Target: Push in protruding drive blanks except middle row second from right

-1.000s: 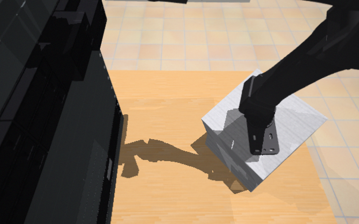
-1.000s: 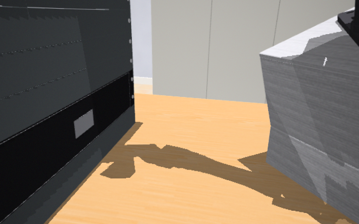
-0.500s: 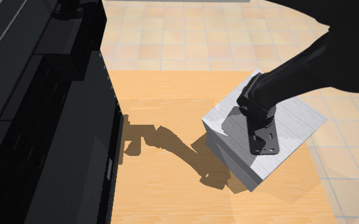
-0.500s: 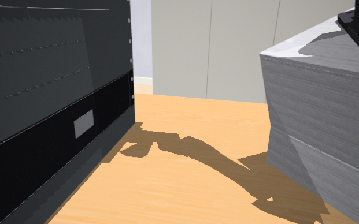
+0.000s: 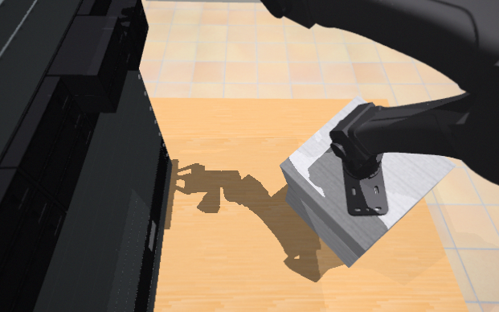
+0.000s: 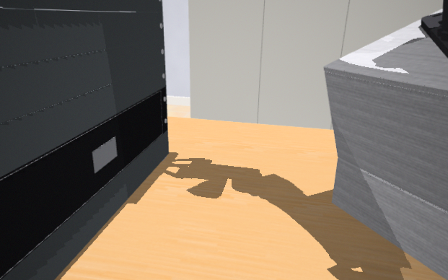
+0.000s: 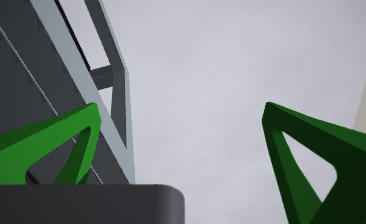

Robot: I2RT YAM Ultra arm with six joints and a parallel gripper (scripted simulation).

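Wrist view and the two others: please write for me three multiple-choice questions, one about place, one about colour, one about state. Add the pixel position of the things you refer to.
1. Where does the arm's base plate point(image 5: 368, 203) stand?
A) on the rack
B) on the grey block
C) on the tiled floor

2. Which colour are the gripper's fingers?
A) green
B) red
C) yellow

3. How is the gripper point(image 7: 181, 111)?
A) shut on a drive blank
B) shut on nothing
C) open

Key:
1 B: the top view shows the plate on top of the block point(image 5: 411, 177) point(image 6: 390, 108).
2 A: both fingers look green in the wrist view.
3 C: the fingers stand wide apart, nothing between them.
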